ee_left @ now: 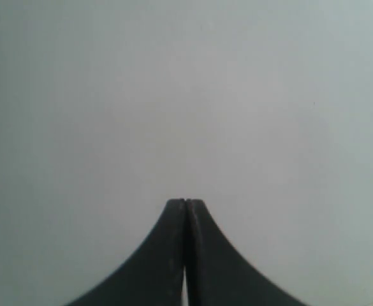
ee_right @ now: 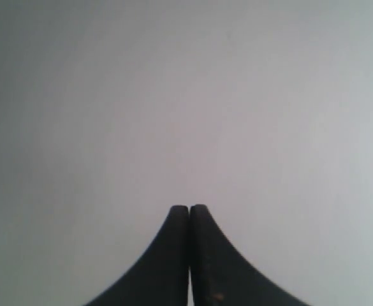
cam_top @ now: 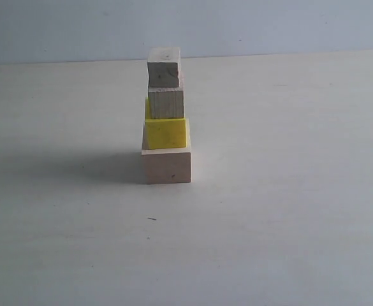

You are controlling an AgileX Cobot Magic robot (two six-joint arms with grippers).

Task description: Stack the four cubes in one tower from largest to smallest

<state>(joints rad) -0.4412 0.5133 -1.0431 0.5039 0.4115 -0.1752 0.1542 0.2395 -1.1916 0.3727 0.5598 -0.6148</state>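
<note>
Exterior view showed the tower [cam_top: 166,134] upright on the table [cam_top: 288,229], narrowing upward, left gripper [ee_left: 185,204] closed and empty, right gripper [ee_right: 190,209] likewise.

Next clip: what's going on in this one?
Nothing is being handled right now. The tower stands on the table with all four cubes in place: the large pale wooden cube at the bottom, the yellow cube on it, then the lower small wooden cube and the top small wooden cube, slightly out of line. No arm shows in the exterior view. The left gripper and right gripper are both shut and empty.
</note>
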